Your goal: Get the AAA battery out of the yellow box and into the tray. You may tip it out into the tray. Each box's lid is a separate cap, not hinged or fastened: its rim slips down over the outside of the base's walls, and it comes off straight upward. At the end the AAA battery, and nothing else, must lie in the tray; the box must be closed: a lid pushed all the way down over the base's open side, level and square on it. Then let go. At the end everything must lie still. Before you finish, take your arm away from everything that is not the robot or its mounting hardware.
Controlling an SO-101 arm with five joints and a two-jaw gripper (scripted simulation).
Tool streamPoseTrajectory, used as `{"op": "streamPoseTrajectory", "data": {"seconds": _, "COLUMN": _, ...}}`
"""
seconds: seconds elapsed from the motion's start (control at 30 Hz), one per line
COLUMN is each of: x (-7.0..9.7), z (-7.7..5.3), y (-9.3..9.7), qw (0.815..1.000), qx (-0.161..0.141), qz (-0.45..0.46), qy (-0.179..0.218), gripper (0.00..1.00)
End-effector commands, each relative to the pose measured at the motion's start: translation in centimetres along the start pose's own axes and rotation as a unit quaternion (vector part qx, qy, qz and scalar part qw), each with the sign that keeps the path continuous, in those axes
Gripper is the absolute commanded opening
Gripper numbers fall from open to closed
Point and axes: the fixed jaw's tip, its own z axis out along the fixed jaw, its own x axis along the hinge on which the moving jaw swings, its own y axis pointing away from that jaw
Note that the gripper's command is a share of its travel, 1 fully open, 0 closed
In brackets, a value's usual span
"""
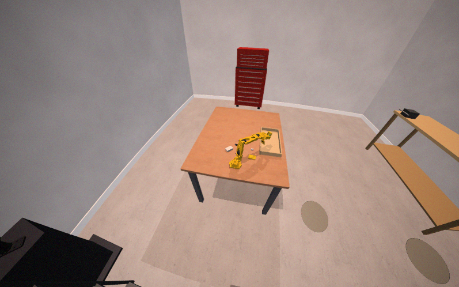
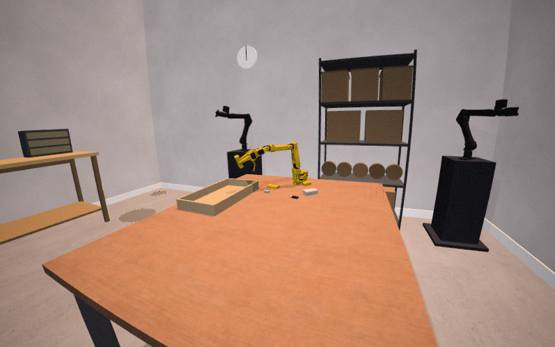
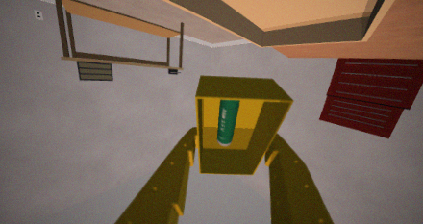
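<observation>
My gripper (image 3: 230, 154) is shut on the open yellow box base (image 3: 238, 124). A green AAA battery (image 3: 227, 122) lies inside the base. The wrist view is rolled over, so the tray (image 3: 308, 14) shows at the top of it. In the top view the gripper and the box base (image 1: 268, 133) are held in the air over the near left part of the tray (image 1: 271, 141). In the exterior view the gripper (image 2: 241, 161) is above the tray's far end (image 2: 219, 196). The yellow lid (image 1: 251, 157) lies on the table near the arm's base and also shows in the exterior view (image 2: 273, 186).
A white box (image 1: 228, 148) lies on the table left of the arm and also shows in the exterior view (image 2: 310, 191). Two small items (image 2: 293, 196) (image 2: 266, 191) lie on the table between the tray and the white box. A red tool chest (image 1: 251, 77) stands behind the table.
</observation>
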Motion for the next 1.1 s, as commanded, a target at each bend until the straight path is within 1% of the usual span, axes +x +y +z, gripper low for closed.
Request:
{"op": "streamPoseTrajectory", "data": {"seconds": 0.0, "x": 2.2, "z": -0.6, "y": 0.5, "qw": 0.999, "qx": -0.007, "qz": -0.003, "qy": 0.048, "gripper": 0.22}}
{"op": "streamPoseTrajectory", "data": {"seconds": 0.53, "x": 3.4, "z": -0.7, "y": 0.6, "qw": 0.996, "qx": -0.010, "qz": -0.003, "qy": 0.086, "gripper": 0.22}}
{"op": "streamPoseTrajectory", "data": {"seconds": 1.07, "x": 3.7, "z": -0.8, "y": 0.6, "qw": 0.995, "qx": -0.011, "qz": -0.003, "qy": 0.095, "gripper": 0.22}}
